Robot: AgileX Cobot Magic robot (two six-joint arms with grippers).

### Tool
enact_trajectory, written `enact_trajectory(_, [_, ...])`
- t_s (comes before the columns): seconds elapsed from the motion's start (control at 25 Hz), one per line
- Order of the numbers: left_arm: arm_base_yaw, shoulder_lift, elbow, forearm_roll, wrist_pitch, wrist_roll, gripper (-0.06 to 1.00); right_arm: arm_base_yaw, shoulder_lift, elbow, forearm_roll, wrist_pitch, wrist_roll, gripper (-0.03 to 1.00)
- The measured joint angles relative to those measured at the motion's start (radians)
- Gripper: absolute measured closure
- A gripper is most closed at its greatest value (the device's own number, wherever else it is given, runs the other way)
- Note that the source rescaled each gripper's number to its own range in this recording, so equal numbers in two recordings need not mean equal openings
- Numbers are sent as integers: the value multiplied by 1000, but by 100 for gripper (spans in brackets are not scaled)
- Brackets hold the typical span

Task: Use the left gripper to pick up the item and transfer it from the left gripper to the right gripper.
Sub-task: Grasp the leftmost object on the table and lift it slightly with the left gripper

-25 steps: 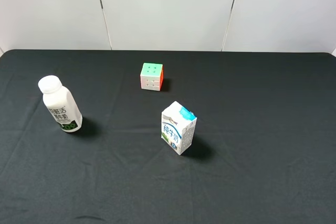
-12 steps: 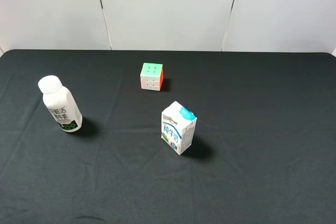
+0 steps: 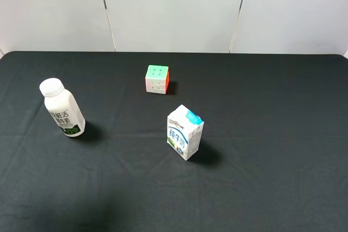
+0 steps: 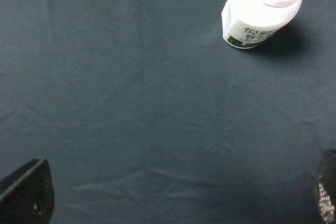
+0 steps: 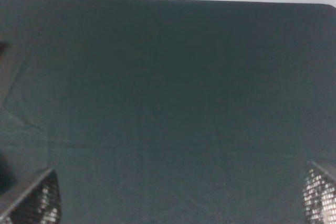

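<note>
The item, a white plastic bottle (image 3: 62,108) with a rounded white cap and dark lettering, stands upright on the black cloth at the left. It also shows in the left wrist view (image 4: 265,6), far ahead of the fingers. My left gripper (image 4: 176,192) is open and empty, with only its two fingertips (image 4: 26,192) showing at the frame corners. My right gripper (image 5: 176,195) is open and empty over bare cloth, its fingertips (image 5: 34,200) wide apart. Neither gripper shows in the exterior high view.
A white-and-blue milk carton (image 3: 185,132) stands near the middle of the table. A pastel puzzle cube (image 3: 157,79) sits behind it. The black cloth (image 3: 272,107) covers the table up to a white back wall.
A faint shadow has spread over the cloth at the front left edge of the exterior high view. The bottle, carton and cube have not moved.
</note>
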Motion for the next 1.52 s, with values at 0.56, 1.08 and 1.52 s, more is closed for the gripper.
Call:
enact_trajectory(0.56, [-117,479,-44,-82,-267,-127,-6,0,0,0,0,0,0,-3])
enact_trajectory(1.08, [-150,717,-44,-107,-415,-178,-6,0,0,0,0,0,0,-3])
enact_trajectory(1.52, [-150,737,-45,-63,-446,-180,-6,0,0,0,0,0,0,-3])
